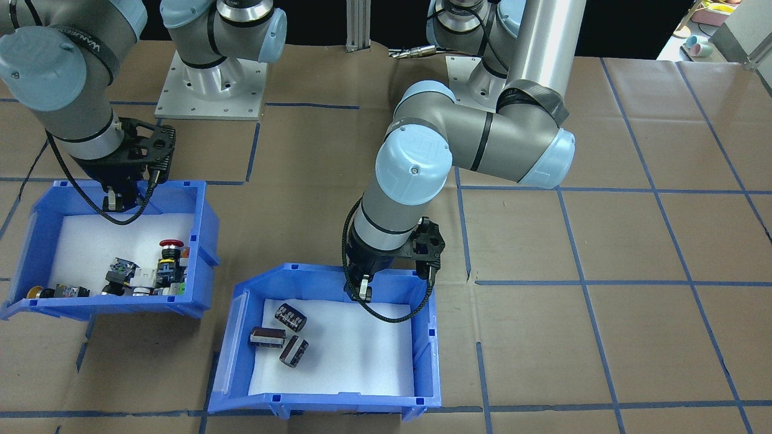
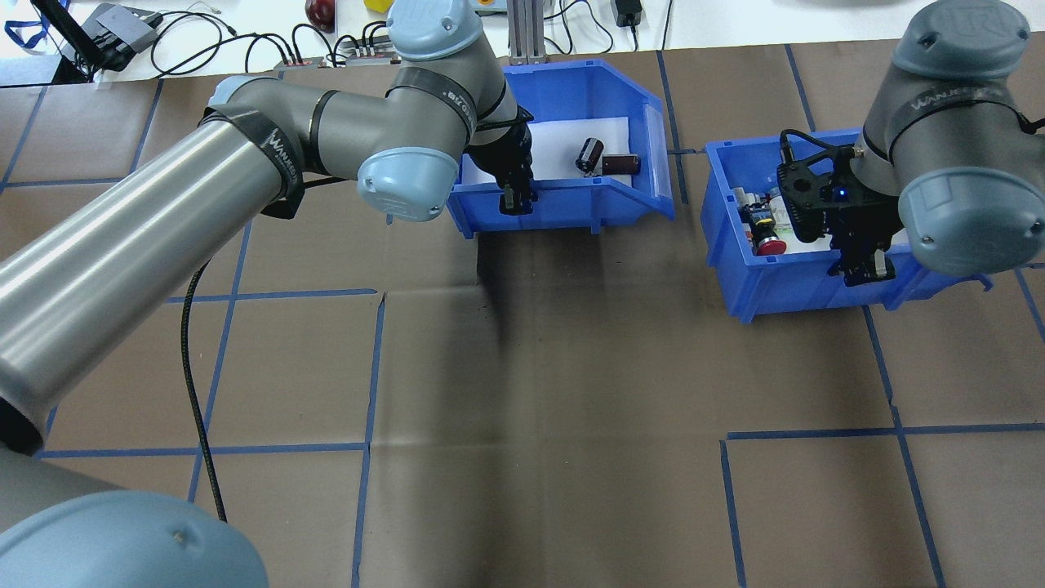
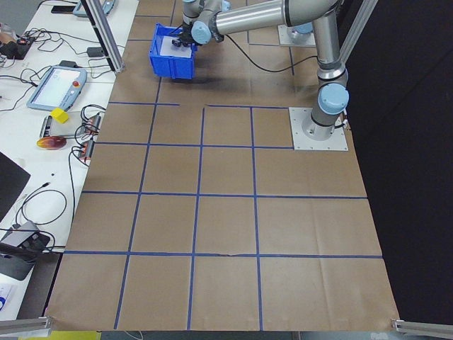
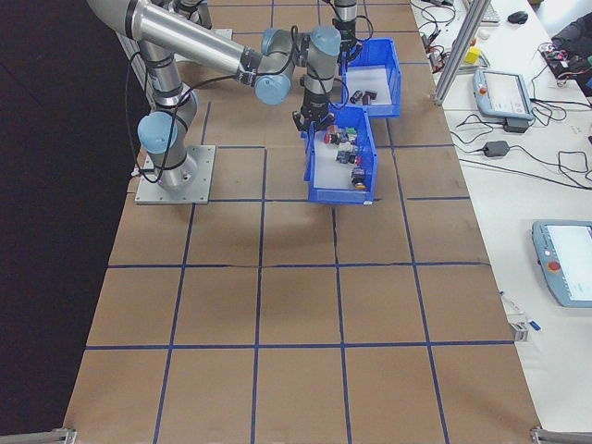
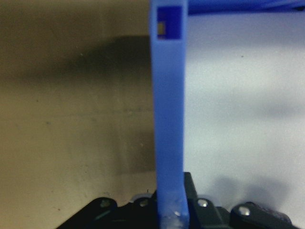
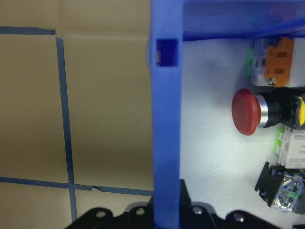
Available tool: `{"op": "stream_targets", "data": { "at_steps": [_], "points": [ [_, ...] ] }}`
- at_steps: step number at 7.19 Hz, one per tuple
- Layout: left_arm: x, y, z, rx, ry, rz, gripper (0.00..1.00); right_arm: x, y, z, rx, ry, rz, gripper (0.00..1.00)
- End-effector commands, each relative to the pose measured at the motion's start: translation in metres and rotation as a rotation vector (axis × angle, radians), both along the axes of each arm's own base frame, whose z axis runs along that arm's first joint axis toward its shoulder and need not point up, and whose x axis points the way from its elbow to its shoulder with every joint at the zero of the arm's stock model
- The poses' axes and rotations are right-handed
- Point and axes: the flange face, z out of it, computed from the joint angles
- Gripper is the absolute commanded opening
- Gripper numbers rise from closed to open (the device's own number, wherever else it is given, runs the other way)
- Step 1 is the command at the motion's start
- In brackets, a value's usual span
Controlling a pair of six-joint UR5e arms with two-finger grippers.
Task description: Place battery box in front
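Blue plastic fills the middle of both wrist views: each gripper has its fingers pinched on a bin's back wall. The left gripper (image 1: 363,288) is closed over the rear wall of the battery box (image 1: 425,337), one finger inside against the white foam liner (image 1: 356,355), one outside. Three dark cylinders (image 1: 283,335) lie clustered on the liner, well apart from the fingers. The right gripper (image 1: 118,201) likewise clamps the back wall of the button bin (image 1: 202,241), where a red mushroom button (image 6: 248,111) lies near the wall. The two bins hang near each other above the brown papered table (image 2: 571,367), the battery box farther from the robot's bases. "WANJEEN" reads on the right arm's strap (image 2: 939,101).
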Motion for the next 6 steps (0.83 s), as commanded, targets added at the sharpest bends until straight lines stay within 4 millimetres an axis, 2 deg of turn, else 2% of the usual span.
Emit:
{"op": "stream_targets", "data": {
  "at_steps": [1, 3, 4, 5, 6],
  "points": [
    [-0.006, -0.008, -0.017, 0.007, -0.001, 0.001, 0.02, -0.022, 0.012, -0.003, 0.009, -0.006, -0.052, 0.08],
    [-0.007, -0.008, -0.019, 0.033, 0.008, 0.096, 0.08, -0.016, 0.036, 0.0, 0.001, -0.007, -0.054, 0.08],
    [-0.007, -0.007, -0.021, 0.039, 0.006, 0.107, 0.43, -0.011, 0.051, -0.008, 0.014, -0.011, -0.051, 0.08],
    [-0.006, -0.01, -0.024, 0.048, -0.001, 0.151, 0.65, -0.005, 0.067, -0.012, 0.018, -0.012, -0.048, 0.08],
    [-0.005, -0.01, -0.024, 0.052, -0.003, 0.179, 0.79, -0.001, 0.08, -0.015, 0.021, -0.011, -0.046, 0.08]
  ]
}}
